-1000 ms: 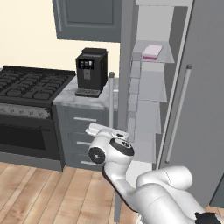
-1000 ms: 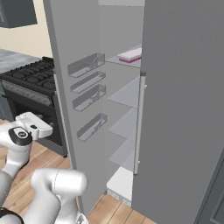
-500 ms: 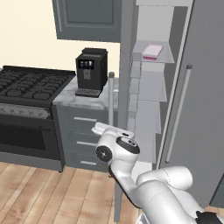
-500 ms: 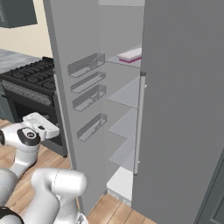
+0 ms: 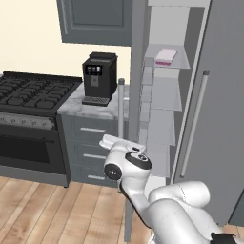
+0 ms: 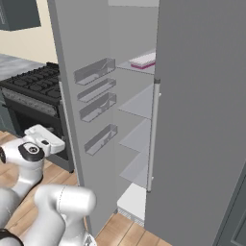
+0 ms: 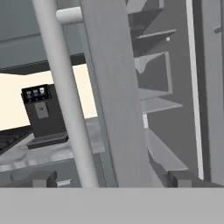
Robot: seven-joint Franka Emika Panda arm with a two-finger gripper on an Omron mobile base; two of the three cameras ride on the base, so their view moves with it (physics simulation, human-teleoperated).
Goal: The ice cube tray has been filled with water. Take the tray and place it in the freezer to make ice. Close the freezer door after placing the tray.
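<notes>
The pale pink ice cube tray [image 5: 166, 56] [image 6: 143, 61] lies flat on an upper shelf inside the freezer [image 5: 167, 100]. The freezer door [image 5: 137, 95] [image 6: 72, 72] stands wide open, its inner bins facing the shelves. My gripper [image 5: 107, 140] [image 6: 60, 145] hangs low at the door's outer side, level with the drawers. In the hand view my gripper [image 7: 113, 179] is open wide. The door's silver bar handle [image 7: 65, 100] and the door's edge [image 7: 113, 87] rise between its fingertips [image 7: 43, 178], and nothing is gripped.
A black coffee machine [image 5: 99, 78] stands on the marble counter [image 5: 83, 106] left of the door, with grey drawers [image 5: 90, 143] below. A gas stove [image 5: 33, 90] lies further left. The freezer's right door [image 5: 224, 119] is closed. Wood floor [image 5: 57, 209] lies around the base.
My hand has swung right, toward the open door's outer face and its bar handle. The jaws have stayed wide open. Tray and door have not moved.
</notes>
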